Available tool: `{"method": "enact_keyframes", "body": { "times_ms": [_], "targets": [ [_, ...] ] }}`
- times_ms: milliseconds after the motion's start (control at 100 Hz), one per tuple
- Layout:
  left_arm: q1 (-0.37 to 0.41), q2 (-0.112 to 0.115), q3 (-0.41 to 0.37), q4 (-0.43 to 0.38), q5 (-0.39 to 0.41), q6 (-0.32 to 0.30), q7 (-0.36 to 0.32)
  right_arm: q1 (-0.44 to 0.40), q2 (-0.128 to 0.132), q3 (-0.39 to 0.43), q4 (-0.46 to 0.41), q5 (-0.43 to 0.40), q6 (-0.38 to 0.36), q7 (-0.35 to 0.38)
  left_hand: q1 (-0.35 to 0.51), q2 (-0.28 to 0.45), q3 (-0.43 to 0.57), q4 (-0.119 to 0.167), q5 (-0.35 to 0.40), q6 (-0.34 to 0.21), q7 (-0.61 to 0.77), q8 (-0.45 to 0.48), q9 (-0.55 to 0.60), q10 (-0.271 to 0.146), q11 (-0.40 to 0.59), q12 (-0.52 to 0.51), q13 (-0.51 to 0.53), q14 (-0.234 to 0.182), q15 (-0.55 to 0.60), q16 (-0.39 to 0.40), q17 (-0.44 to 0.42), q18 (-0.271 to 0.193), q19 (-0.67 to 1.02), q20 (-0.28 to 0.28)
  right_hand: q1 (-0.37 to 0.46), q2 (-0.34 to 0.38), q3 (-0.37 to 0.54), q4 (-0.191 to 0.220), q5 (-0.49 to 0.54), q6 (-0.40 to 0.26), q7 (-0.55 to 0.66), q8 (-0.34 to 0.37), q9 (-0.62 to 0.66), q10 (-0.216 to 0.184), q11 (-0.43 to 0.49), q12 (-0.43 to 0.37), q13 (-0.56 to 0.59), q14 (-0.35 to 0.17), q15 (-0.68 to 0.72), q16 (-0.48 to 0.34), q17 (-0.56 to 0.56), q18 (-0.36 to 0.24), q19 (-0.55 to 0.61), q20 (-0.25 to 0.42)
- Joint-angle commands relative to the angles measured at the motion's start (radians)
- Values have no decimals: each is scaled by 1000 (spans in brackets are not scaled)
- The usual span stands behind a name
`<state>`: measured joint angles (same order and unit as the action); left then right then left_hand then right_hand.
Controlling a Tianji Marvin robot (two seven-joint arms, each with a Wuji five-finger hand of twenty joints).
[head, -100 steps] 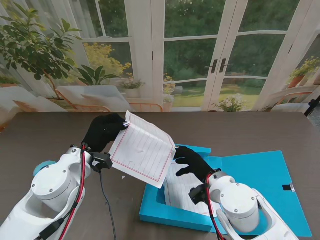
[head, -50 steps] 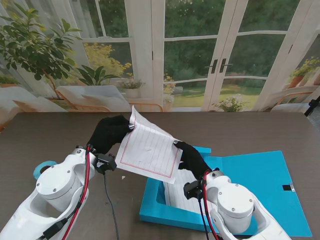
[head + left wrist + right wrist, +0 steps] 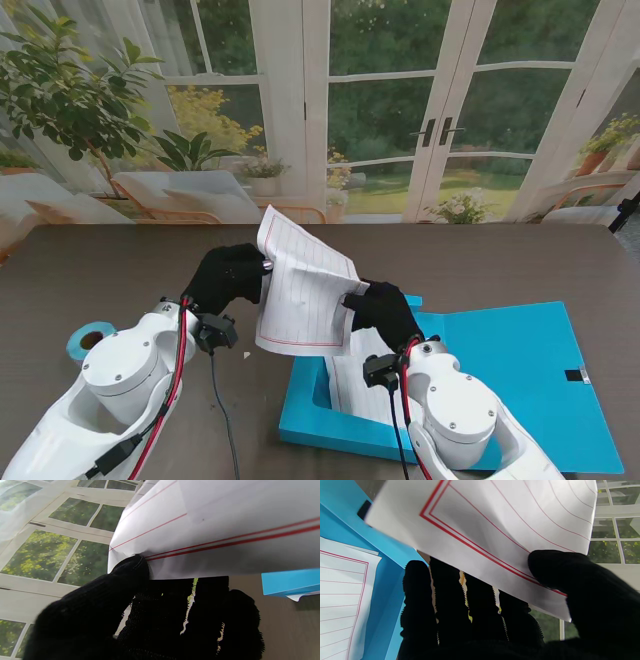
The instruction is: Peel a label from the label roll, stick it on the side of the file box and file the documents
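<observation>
Between both hands, lined sheet [image 3: 300,285] held upright: left hand [image 3: 228,277], right hand [image 3: 382,310] pinching opposite edges, above file box [image 3: 310,405].

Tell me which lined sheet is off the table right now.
The sheet pinched between the left hand and right hand, raised near upright. The other sheets lie flat inside the open blue file box.

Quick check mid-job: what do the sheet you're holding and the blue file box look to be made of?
The sheet looks like thin matte paper: it bows between the left hand and right hand, with red printed lines. The file box looks like smooth, semi-stiff plastic board, probably polypropylene: flat even blue, lid lying open.
</observation>
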<state>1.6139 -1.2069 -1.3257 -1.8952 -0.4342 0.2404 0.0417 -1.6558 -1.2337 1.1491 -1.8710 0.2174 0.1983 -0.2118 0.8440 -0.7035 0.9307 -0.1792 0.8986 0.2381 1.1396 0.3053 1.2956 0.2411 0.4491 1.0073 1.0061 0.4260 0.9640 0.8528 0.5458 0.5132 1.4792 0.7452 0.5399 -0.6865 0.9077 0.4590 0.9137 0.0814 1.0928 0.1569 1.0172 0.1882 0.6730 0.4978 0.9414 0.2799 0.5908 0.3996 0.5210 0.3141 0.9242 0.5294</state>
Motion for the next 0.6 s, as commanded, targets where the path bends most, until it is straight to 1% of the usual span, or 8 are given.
{"method": "enact_keyframes", "body": {
  "times_ms": [0, 90, 150, 230, 320, 380, 440, 590],
  "targets": [
    [1, -5, 3, 12, 13, 9, -19, -17, -6, 7, -17, 2, -10, 7, 64, -12, -5, 38, -23, -16, 39, 22, 6, -4, 10, 16, -10, 36, 43, 20, -22, 0, 12, 18, 63, -41, 21, -133, 51, -66, 35, 12, 61, -33, 4, 41, 66, -5, 23, 21, -182, 15, 117, -53],
    [2, -6, 2, 16, 15, 14, -19, -29, -8, 18, -28, 19, -17, -3, 67, -10, -9, 38, -24, -11, 39, 24, 4, -3, 10, 17, -15, 42, 46, 21, -27, 2, 6, 20, 115, -7, -8, -291, 86, -70, 42, 19, 99, -32, -4, 52, 93, 4, 36, 29, -176, 24, 162, -75],
    [2, -6, 1, 18, 20, 16, -19, -34, -5, 27, -31, 23, -20, 4, 68, -9, -12, 38, -25, -12, 38, 25, 4, -2, 10, 17, -18, 41, 47, 22, -28, 2, 5, 21, 89, 2, -34, -317, 64, -68, 26, 22, 83, -31, -11, 49, 84, 5, 29, 29, -187, 20, 164, -84],
    [4, -5, -1, 18, 22, 23, -23, -46, 6, 52, -45, 61, -15, 58, 70, -8, -13, 38, -26, -11, 39, 26, 2, 0, 10, 18, -19, 43, 49, 22, -29, 2, 3, 23, -6, -28, -25, -172, -43, -59, -48, 24, -4, -14, -23, 42, 17, 9, 5, 32, -243, 8, 140, -97],
    [6, -2, -3, 15, 29, 37, -34, -53, 24, 77, -53, 93, -9, 140, 72, -5, -16, 37, -27, -11, 38, 26, 0, 0, 12, 21, -20, 45, 51, 23, -31, 4, 2, 26, -165, 36, -41, 141, -126, 11, -268, 166, -131, -12, -12, 34, -79, 2, -4, 43, -292, -8, 91, -58],
    [8, 0, -4, 13, 37, 46, -42, -55, 31, 84, -53, 95, -12, 168, 74, -4, -19, 37, -28, -11, 37, 27, -1, 1, 12, 21, -22, 44, 52, 23, -30, 4, 0, 28, -239, 27, -2, 255, -173, 21, -284, 221, -173, -17, -2, 30, -109, -3, 1, 45, -305, -13, 72, -45],
    [10, 2, -5, 10, 42, 55, -49, -56, 33, 86, -54, 99, -13, 174, 74, -3, -20, 37, -28, -9, 37, 27, -2, 1, 12, 21, -23, 44, 53, 23, -30, 4, 0, 30, -271, 16, 18, 319, -182, 24, -270, 228, -179, -16, 5, 25, -113, -2, 7, 46, -305, -12, 68, -38],
    [14, 7, -5, 6, 56, 70, -66, -54, 30, 78, -56, 100, -13, 163, 75, -1, -22, 37, -28, -10, 36, 28, -4, 4, 12, 23, -23, 45, 54, 23, -30, 4, -1, 32, -227, -4, 14, 356, -122, 8, -226, 202, -123, -19, 14, 20, -62, 0, 30, 49, -269, 3, 81, -29]
  ]
}}
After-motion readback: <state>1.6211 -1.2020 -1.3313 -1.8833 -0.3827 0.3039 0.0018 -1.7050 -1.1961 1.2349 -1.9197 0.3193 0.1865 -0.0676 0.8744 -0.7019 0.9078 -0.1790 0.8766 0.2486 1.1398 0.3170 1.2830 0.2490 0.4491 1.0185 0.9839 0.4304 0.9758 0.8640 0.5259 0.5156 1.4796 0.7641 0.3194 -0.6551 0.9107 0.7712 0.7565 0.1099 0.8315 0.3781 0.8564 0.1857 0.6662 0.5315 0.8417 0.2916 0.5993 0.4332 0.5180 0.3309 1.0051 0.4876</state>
